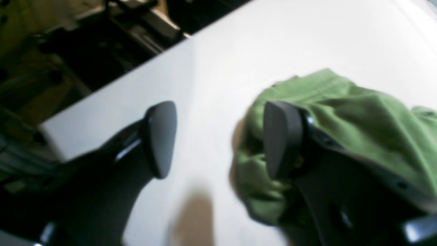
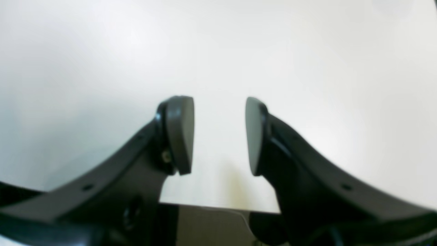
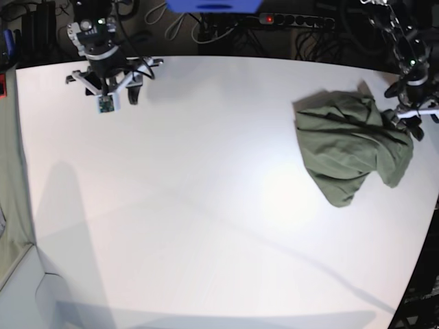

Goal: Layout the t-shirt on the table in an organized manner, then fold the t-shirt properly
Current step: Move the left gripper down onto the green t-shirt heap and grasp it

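Observation:
The olive-green t-shirt (image 3: 350, 144) lies crumpled in a heap near the right edge of the white table (image 3: 206, 205). My left gripper (image 3: 405, 125) hovers at the heap's right side. In the left wrist view that gripper (image 1: 222, 140) is open, with bare table between its pads. One finger (image 1: 283, 136) stands over the edge of the t-shirt (image 1: 358, 119). My right gripper (image 3: 122, 94) is far off at the table's back left corner. The right wrist view shows it (image 2: 218, 135) open and empty above bare table (image 2: 307, 68).
A power strip (image 3: 288, 20) and cables run behind the table's far edge. A blue object (image 3: 212, 5) sits at the top. A green cloth strip (image 3: 10, 171) hangs at the left edge. Dark equipment (image 1: 102, 41) lies beyond the table edge near my left gripper.

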